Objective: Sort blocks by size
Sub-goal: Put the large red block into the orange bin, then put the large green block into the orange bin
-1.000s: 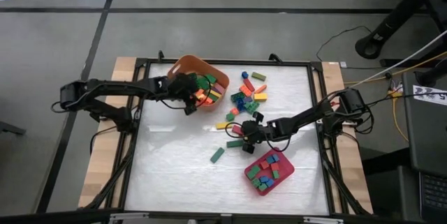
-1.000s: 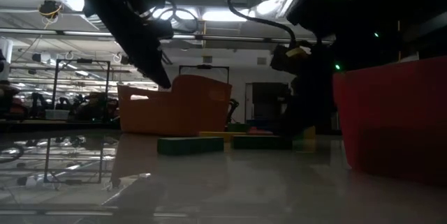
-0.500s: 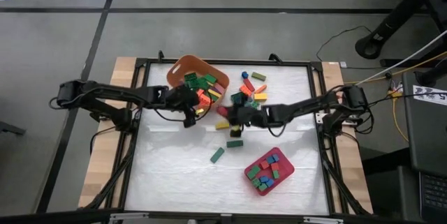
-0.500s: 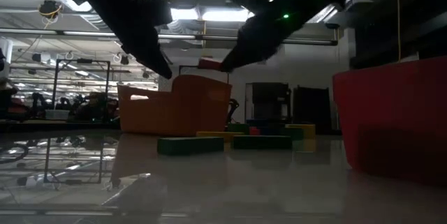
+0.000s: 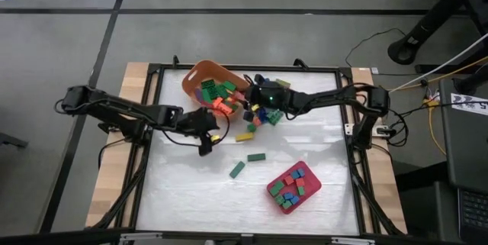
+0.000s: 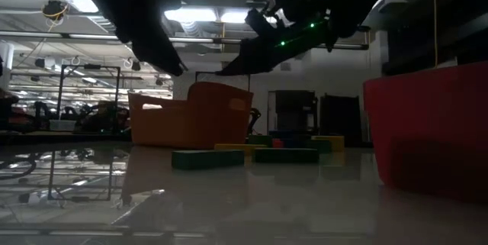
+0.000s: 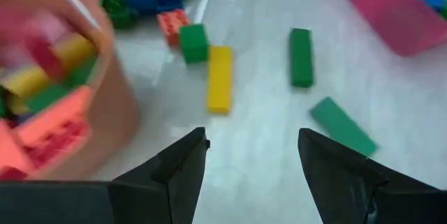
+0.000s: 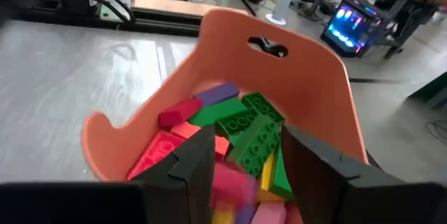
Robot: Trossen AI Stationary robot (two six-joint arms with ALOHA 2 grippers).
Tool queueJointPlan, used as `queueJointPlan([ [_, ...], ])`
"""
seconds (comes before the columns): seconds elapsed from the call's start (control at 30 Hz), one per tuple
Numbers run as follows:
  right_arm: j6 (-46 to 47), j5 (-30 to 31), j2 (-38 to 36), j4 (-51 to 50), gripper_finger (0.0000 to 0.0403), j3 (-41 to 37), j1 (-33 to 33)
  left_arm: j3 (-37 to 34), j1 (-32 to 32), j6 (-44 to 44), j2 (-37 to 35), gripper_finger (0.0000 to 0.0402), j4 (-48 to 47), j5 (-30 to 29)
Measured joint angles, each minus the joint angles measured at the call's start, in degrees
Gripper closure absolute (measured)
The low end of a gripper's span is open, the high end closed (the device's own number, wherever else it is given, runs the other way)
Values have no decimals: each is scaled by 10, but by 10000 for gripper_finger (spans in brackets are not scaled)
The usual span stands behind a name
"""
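The orange tub (image 5: 206, 77) at the table's far left holds several blocks (image 8: 241, 130), green, red, pink and yellow. My right gripper (image 8: 244, 161) hangs open above the tub's right rim (image 5: 245, 101). A blurred pink block (image 8: 230, 178) shows between and below its fingers, over the tub's heap. My left gripper (image 7: 255, 154) stands open just near of the tub (image 5: 206, 134), above bare table, with nothing between its fingers. Loose blocks lie flat on the table: a yellow long one (image 5: 244, 136), two green long ones (image 5: 256, 156) (image 5: 237, 169), and a mixed heap (image 5: 268, 112).
The pink-red tray (image 5: 293, 186) with small blocks stands near the table's front right. A black frame (image 5: 347, 123) rims the white table. There is open table surface at the near left (image 5: 183, 191).
My right gripper has risen and swung from beside the tray toward the far left, carrying a red block to above the tub. The block no longer sits at its fingertips. My left gripper has drawn back from the tub toward the table's near edge.
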Motion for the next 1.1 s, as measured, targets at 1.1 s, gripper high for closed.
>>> queueJointPlan([
  [1.1, -8, 50, -157, -179, 237, 1, -1, 28, -186, -146, 301, 188, 294, -170],
])
